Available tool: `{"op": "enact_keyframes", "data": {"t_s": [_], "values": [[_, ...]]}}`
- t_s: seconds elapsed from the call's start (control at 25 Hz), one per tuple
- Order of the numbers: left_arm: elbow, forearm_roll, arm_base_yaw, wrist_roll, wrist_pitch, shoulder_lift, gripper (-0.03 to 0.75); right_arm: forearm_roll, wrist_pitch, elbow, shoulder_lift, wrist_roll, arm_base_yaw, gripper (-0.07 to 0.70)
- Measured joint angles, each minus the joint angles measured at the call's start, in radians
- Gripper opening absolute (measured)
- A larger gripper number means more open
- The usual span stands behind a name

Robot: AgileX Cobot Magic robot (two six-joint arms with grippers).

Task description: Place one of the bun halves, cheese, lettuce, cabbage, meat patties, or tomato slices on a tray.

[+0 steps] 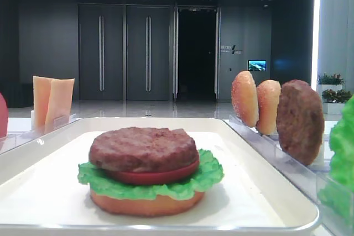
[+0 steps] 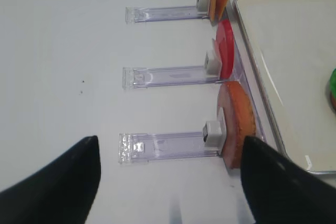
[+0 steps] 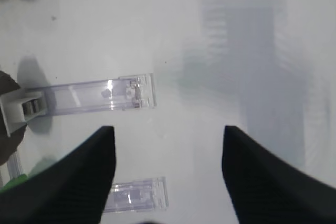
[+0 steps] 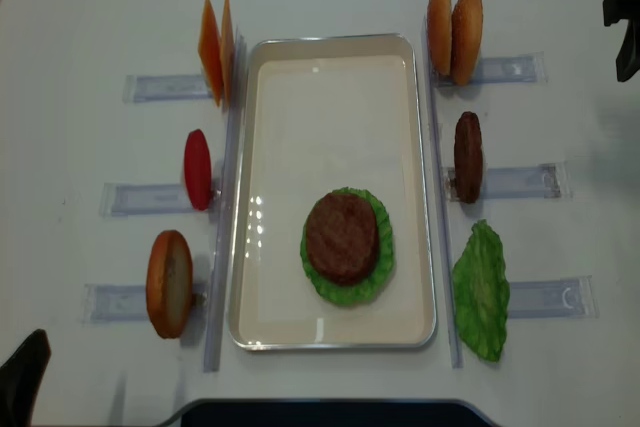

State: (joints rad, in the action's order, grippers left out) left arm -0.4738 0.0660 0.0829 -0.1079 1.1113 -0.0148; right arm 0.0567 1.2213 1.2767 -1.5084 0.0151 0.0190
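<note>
Grainy round meat patty [image 1: 144, 148], frilly lettuce [image 1: 210, 176], glossy rimmed tray [image 1: 243, 153]

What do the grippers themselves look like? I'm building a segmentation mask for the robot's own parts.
Both show only as matte black fingers. The right gripper has two broad, wedge-shaped fingers with a fine dotted texture on their surfaces. The left gripper has the same black tapered fingers, smoother-looking in its view. No cables, markings or arm links are visible.
</note>
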Motion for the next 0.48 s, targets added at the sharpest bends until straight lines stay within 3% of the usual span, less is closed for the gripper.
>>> {"op": "enact_keyframes", "data": {"t_s": [0.48], "values": [[0.000, 0.000, 0.000, 0.000, 0.000, 0.000, 0.640, -0.001, 0.001, -0.268, 0.336, -0.003, 0.000, 0.450]]}}
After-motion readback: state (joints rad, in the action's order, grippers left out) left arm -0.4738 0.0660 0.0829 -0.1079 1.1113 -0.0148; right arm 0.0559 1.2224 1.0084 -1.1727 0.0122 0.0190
